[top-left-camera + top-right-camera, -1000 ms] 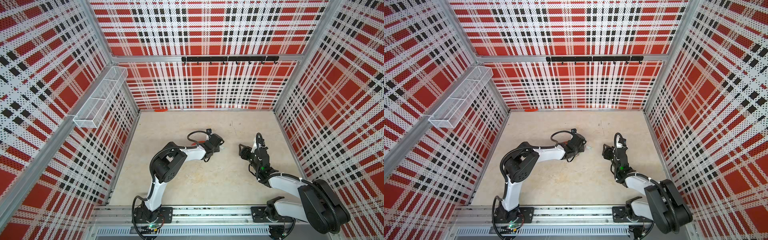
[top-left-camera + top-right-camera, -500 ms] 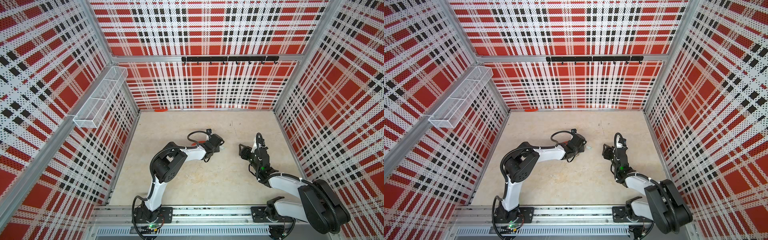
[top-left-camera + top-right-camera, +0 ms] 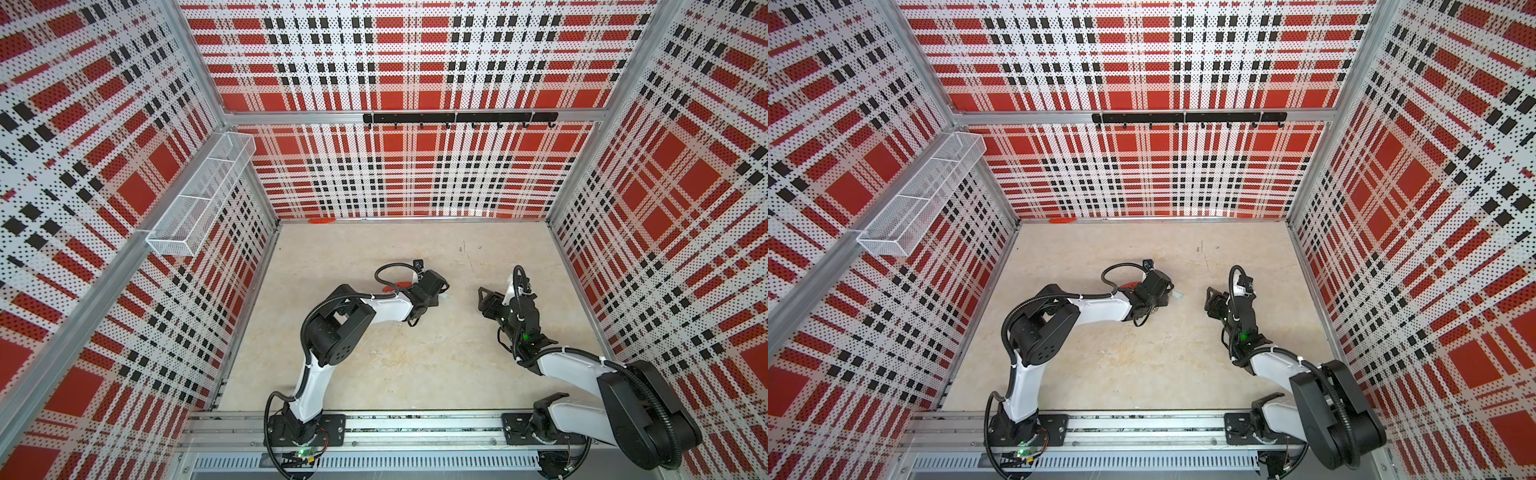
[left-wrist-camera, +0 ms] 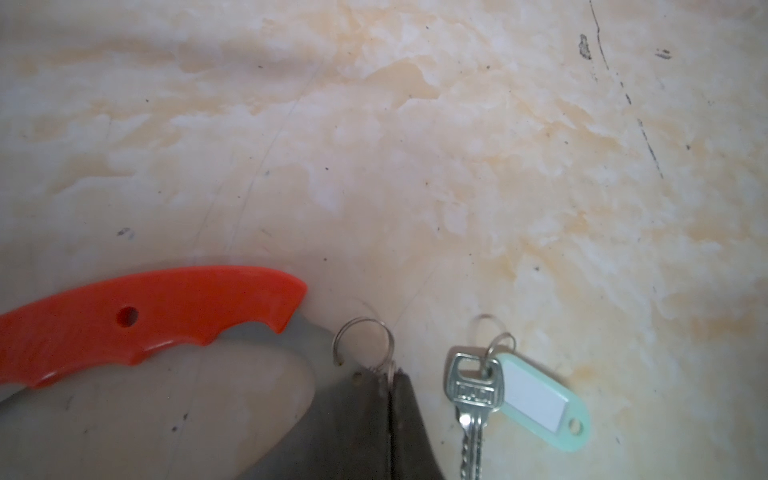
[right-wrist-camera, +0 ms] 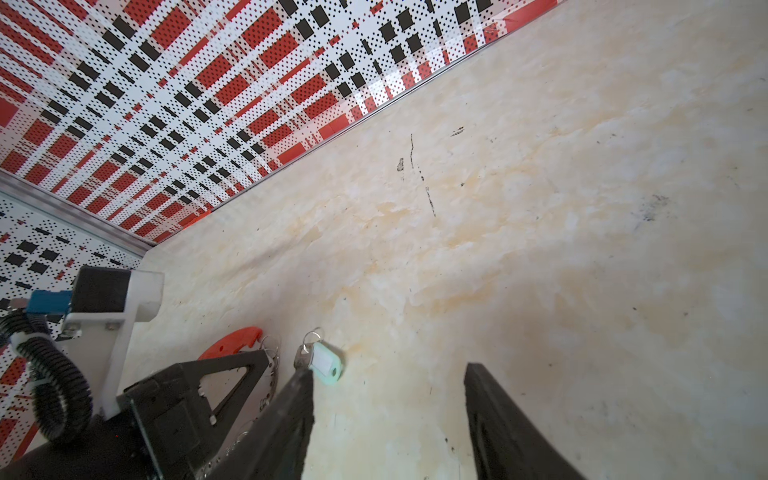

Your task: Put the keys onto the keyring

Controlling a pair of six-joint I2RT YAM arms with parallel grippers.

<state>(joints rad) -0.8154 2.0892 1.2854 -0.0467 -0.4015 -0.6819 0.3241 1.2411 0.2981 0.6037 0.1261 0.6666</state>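
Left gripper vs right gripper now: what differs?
The left gripper is shut; the right gripper stands open. The left gripper's tips meet a small wire loop beside the orange handle; only table shows between the right gripper's fingers. The keys lie close beside the left gripper, with a gap to the right gripper. Shared: neither holds the keys.

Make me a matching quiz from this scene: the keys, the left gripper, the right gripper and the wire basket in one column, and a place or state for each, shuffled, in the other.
1. keys
2. left gripper
3. right gripper
4. wire basket

A. jaws wide apart
B. mounted on the side wall
C. lying flat on the table, held by nothing
D. jaws closed together

Pairs: 1-C, 2-D, 3-A, 4-B
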